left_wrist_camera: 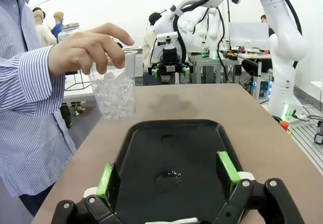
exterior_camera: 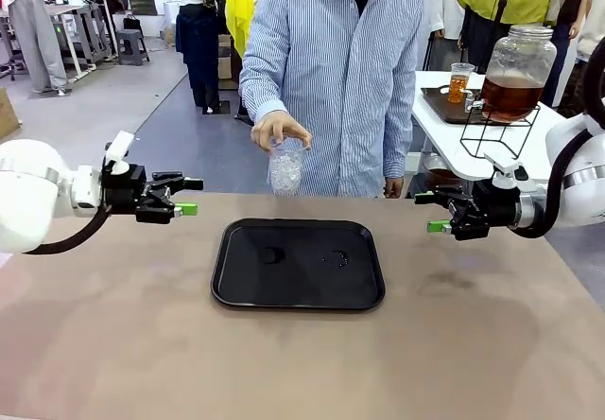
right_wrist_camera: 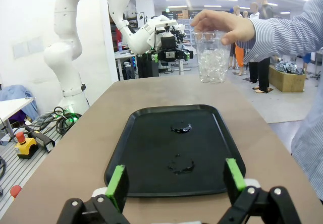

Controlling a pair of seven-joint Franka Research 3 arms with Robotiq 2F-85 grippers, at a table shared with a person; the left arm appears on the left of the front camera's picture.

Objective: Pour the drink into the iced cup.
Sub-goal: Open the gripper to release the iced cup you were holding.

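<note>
Black and glossy, the tray (exterior_camera: pixel 298 264) lies at the middle of the brown table (exterior_camera: pixel 113 344), with a couple of small wet spots on it. At the table's left and right edges hang the left gripper (exterior_camera: pixel 185 196) and the right gripper (exterior_camera: pixel 431 212), both level, pointing inward at each other, jaws spread wide and holding nothing. Beyond the tray, above the table's far edge, the person's hand (exterior_camera: pixel 280 131) grips a clear cup (exterior_camera: pixel 285 166) of ice by the rim from above; it is off the table and not yet set down.

Farther back, on a white side table (exterior_camera: pixel 449 150) past the far right corner, the drink (exterior_camera: pixel 510 94) sits in a big rounded glass jar (exterior_camera: pixel 518 70) on a wire stand, with a smaller cup of the same amber liquid (exterior_camera: pixel 459 84) just beside it. That jar looks heavy, smooth and breakable, likely too broad for the jaws; the smaller cup seems the likelier thing to pour from, taken around its middle. The iced cup looks thin, light and possibly slick from the cold, so it may tip if knocked.

The front view gives the jar and side table. The left wrist view shows the ice (left_wrist_camera: pixel 113 95) piled most of the way up the cup; the right wrist view shows the puddles (right_wrist_camera: pixel 181 128) on the tray most clearly.
</note>
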